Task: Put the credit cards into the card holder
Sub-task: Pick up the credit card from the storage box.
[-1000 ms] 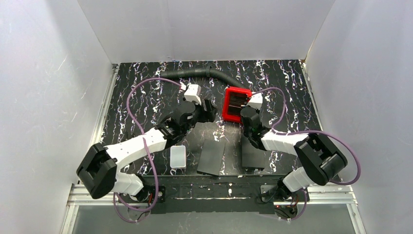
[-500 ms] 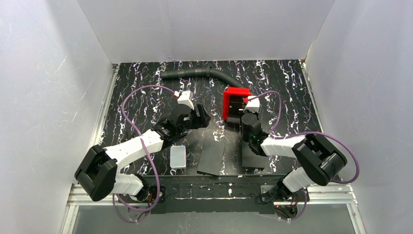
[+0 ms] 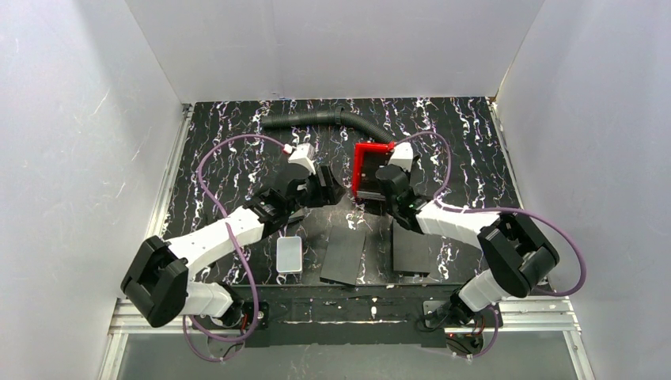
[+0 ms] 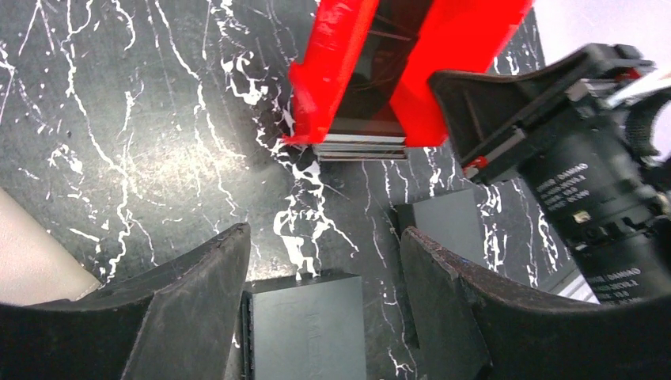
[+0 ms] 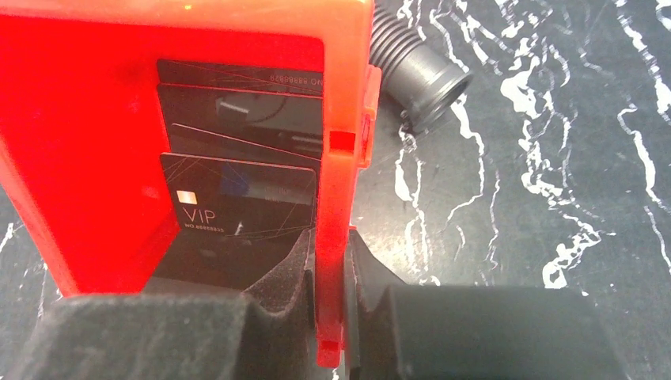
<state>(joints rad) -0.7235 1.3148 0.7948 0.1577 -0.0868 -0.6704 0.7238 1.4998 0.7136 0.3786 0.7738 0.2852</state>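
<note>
Right gripper point(image 5: 331, 297) pinches the red tray's point(image 5: 79, 158) side wall, credit cards point(image 5: 237, 198) inside it, long axis along the tray, stack edges at its open end facing the spread, empty left gripper point(image 4: 324, 245); card holder on the table.

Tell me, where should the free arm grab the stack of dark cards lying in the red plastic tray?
Probably by the short end of the stack of dark cards, exposed at the open end of the red plastic tray. Tray walls fence the other sides, and the right gripper clamps one wall. The open left gripper faces that end.
</note>
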